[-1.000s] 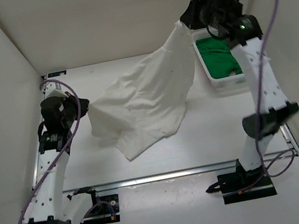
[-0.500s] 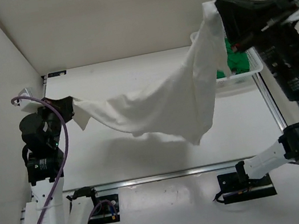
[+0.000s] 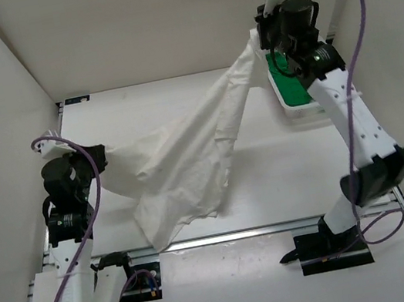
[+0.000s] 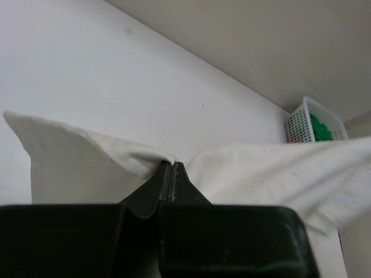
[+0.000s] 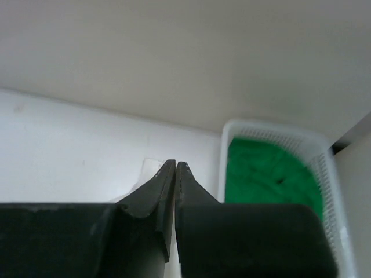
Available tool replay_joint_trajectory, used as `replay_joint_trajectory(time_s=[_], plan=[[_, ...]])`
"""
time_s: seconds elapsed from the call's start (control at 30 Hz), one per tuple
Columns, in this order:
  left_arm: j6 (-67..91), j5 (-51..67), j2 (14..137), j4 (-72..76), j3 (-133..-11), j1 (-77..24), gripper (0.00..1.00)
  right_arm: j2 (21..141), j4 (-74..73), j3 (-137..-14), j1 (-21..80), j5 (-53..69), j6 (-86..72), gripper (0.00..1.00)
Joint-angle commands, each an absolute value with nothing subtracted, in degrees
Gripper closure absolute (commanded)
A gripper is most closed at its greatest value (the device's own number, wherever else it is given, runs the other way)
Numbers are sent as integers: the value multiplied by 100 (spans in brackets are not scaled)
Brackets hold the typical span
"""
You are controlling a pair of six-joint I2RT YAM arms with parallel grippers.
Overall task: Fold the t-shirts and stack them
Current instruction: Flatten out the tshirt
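The white t-shirt [image 3: 187, 153] hangs stretched in the air between both arms, sagging over the table's middle. My left gripper [image 3: 98, 155] is shut on one corner of it at the left; in the left wrist view the cloth [image 4: 266, 168] spreads from the pinched jaws of that gripper [image 4: 171, 165]. My right gripper [image 3: 259, 31] is shut on the other end, raised at the back right; a bit of white cloth [image 5: 149, 168] shows beside the closed jaws of that gripper [image 5: 175, 165]. The green t-shirt [image 3: 287, 81] lies in the basket [image 5: 272, 130]. The red t-shirt shows through the basket's mesh, under the green one.
The white mesh basket [image 3: 284, 105] stands at the table's back right, under the right arm. White walls enclose the table on the left, back and right. A metal rail [image 3: 240, 232] runs along the near edge.
Both arms swung the shirt up and back down. The right gripper has returned to the back right above the basket. The shirt's lower hem now hangs nearer the front edge.
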State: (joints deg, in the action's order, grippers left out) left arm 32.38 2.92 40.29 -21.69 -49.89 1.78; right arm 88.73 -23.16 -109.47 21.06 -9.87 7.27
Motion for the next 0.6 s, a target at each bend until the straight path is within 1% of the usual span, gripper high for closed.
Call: replay_joint_trajectory(time_s=[0.0, 0.03, 0.07, 0.1, 0.13, 0.17, 0.2, 0.23, 0.27, 0.3, 0.33, 0.37, 0.43, 0.47, 0.53, 0.57], plan=[[3252, 272, 3981, -1891, -4450, 220, 100, 9881, -2327, -11221, 1382, 1028, -579, 100], [3261, 255, 4016, -1872, -4369, 220, 100, 10192, -2433, -11424, 1380, 1124, -580, 100], [3269, 307, 4060, -1724, -4151, 220, 100, 10830, -2609, -11904, 1223, 1195, -624, 100], [3313, 247, 4104, -1653, -3992, 220, 100, 11550, -2767, -12614, 1091, 1369, -781, 100], [3305, 211, 4174, -1591, -3842, 211, 100, 11914, -3003, -13021, 1029, 1502, -878, 100], [3339, 176, 4314, -1478, -3763, 202, 100, 12562, -3136, -13721, 933, 1599, -1131, 100], [3383, 132, 4376, -1390, -3710, 202, 100, 12934, -3129, -14094, 836, 1669, -1334, 100], [3366, 71, 4507, -1354, -3683, 141, 100, 12998, -2842, -14045, 783, 1740, -1519, 100], [3392, 9, 4596, -1258, -3630, 80, 100, 13051, -2674, -14088, 756, 1827, -1555, 91], [3393, -148, 4675, -1187, -3665, 79, 100, 13052, -2637, -14245, 765, 1906, -1625, 86], [3462, -202, 4780, -1117, -3665, -234, 100, 12930, -2576, -14317, 695, 1968, -1661, 74], [3454, -289, 4842, -994, -3674, -411, 100, 12842, -2593, -14291, 633, 2108, -1739, 57], [3577, -806, 4983, -818, -3709, -884, 100, 12491, -2845, -14344, 659, 2188, -1583, 49], [3586, -904, 5027, -791, -3718, -1123, 100, 12341, -3187, -14318, 729, 2162, -1565, 49], [3647, -1011, 5089, -747, -3727, -1318, 100, 11903, -3716, -13785, 931, 2005, -1346, 53], [3656, -924, 5089, -747, -3727, -1266, 100, 11709, -3953, -13512, 1140, 1917, -1345, 60]])
